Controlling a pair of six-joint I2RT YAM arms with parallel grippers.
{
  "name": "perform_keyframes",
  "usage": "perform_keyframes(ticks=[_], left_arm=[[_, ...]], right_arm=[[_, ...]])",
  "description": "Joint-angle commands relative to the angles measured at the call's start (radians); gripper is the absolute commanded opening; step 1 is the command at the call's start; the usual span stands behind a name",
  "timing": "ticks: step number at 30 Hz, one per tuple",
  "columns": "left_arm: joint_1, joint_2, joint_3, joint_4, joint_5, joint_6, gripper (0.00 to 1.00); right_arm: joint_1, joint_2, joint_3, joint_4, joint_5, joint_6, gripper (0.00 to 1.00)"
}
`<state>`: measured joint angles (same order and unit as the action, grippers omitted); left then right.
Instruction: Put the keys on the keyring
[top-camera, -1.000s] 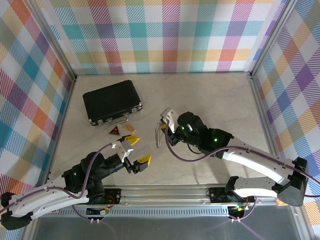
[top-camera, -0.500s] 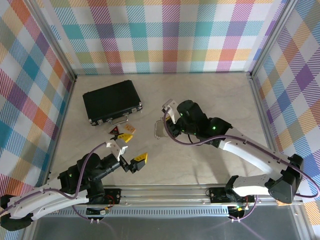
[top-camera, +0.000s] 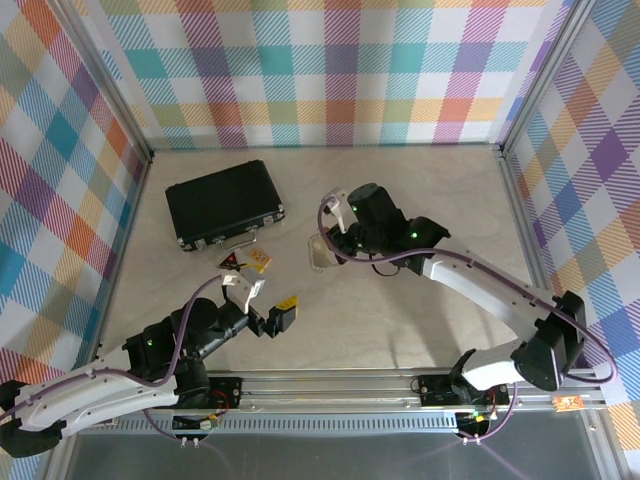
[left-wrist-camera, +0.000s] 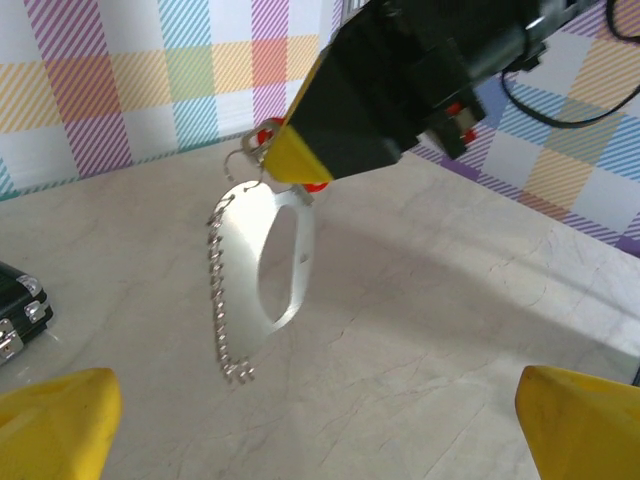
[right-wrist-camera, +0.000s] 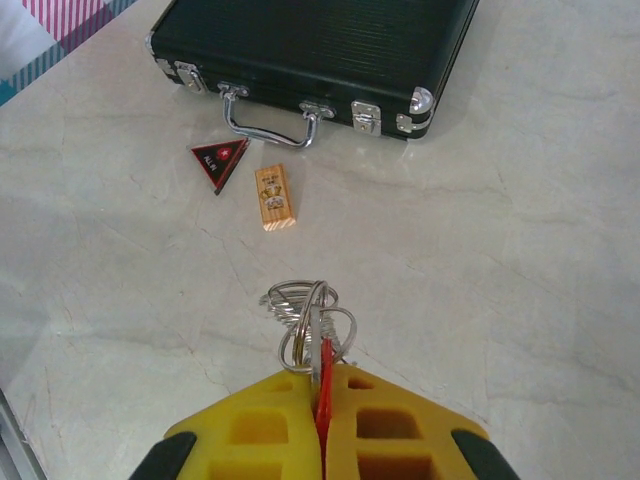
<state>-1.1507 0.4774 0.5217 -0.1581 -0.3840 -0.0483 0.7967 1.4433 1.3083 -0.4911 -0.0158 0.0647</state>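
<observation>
Moved farther from the bases: right gripper (right-wrist-camera: 325, 395), jaws pinching red-headed key (right-wrist-camera: 323, 360), keyring (left-wrist-camera: 238, 250) dangling below, off tabletop (top-camera: 420, 190). Left gripper (left-wrist-camera: 318, 420) jaws spread, empty. Threading seemingly done; setting down remaining.

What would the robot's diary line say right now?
right gripper: shut on red-headed key | keyring: hanging under it | left gripper: open, empty | black case: closed

Left gripper (top-camera: 270, 297) has its 2 fingers spread wide; right gripper (right-wrist-camera: 322, 378), arm outstretched, is clamped on the key (right-wrist-camera: 323, 410).
</observation>
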Motion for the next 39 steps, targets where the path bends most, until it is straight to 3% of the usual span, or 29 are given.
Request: perform_keyframes(ticks=[1,23,39], left_arm=[[-0.001,0.018,-0.005,0.064,0.014,-0.004,1.0],[-0.002,-0.128,-0.147,0.161,-0.065,0.0,1.0],[-0.002,-0.143,-0.173,0.205,-0.066,0.023,1.0]], right_arm=[[-0.014,0.026,0.036,0.05,-0.058,0.027,0.0],[-0.062,0.216,0.065,0.165,-0.089,0.067,0.0],[-0.062,0.141,-0.116,0.238,-0.115,0.141,0.0]])
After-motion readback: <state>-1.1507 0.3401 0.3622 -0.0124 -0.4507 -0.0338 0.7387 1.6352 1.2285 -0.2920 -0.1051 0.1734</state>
